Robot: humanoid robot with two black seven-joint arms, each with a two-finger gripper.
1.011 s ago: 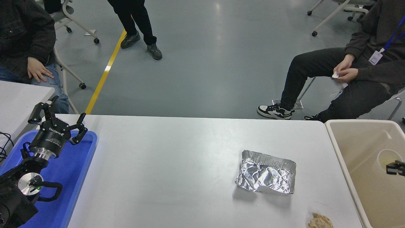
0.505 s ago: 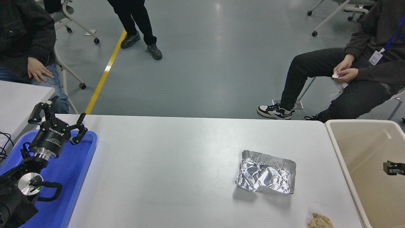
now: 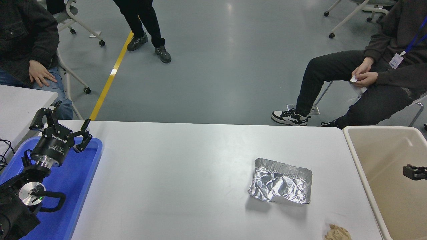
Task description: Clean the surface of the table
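The table surface [image 3: 186, 173] fills the middle of the head view, wide and white, with a beige plastic bin [image 3: 363, 180] just beside its right end and a blue tray [image 3: 83, 173] at its left end. On it lie a crumpled foil tray [image 3: 280, 181] right of centre and, near the front edge, a small brown paper wad [image 3: 337, 232]. The left gripper [image 3: 61, 128] hangs over the blue tray with its fingers spread apart, while the right gripper [image 3: 413, 172] pokes in over the bin, too little showing to tell its state.
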